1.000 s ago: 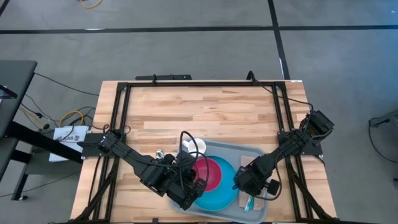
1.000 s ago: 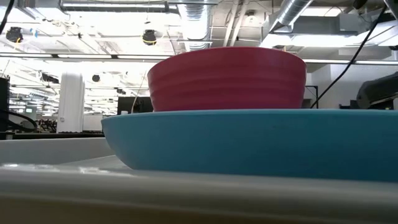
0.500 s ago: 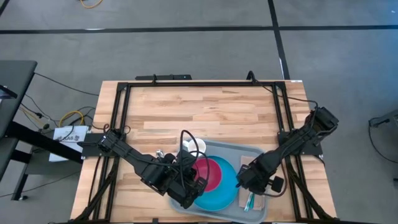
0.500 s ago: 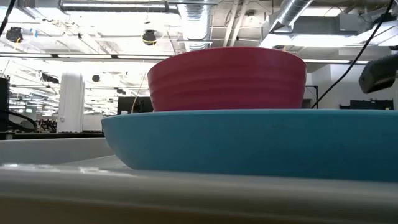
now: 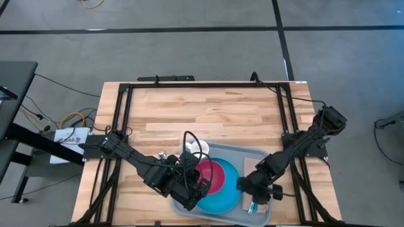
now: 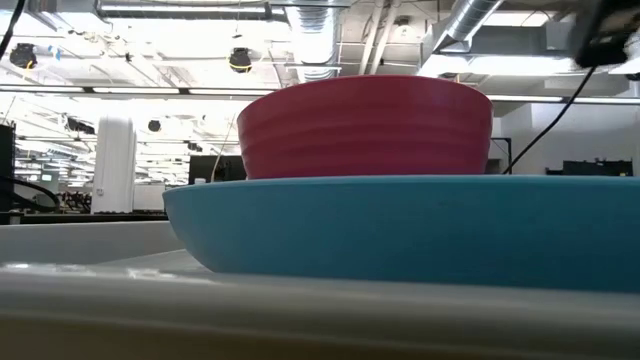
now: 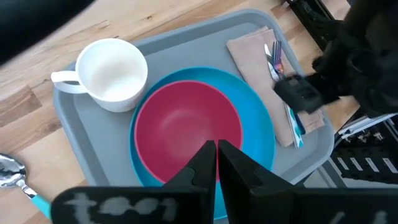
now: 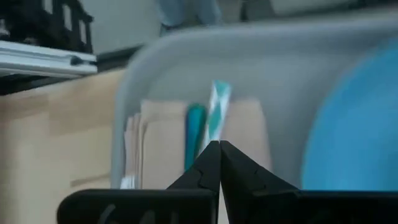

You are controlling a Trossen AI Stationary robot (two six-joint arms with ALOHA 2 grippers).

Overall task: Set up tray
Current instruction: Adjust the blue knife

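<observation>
I see the tray [image 5: 252,154] at the near edge of the surface [image 5: 208,110], carrying a blue plate [image 7: 258,134] with a red bowl [image 7: 186,127], a white mug [image 7: 112,74] and a napkin [image 7: 255,53]. My left claw [image 7: 216,163] is clenched empty above the bowl; my right claw [image 8: 219,163] is clenched empty above the napkin.

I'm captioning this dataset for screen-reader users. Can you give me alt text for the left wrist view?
A grey tray on a wooden table holds a red bowl nested in a blue plate, a white mug, and cutlery on a tan napkin. The left gripper, shut, hangs above the bowl; a spoon lies off the tray.
</observation>
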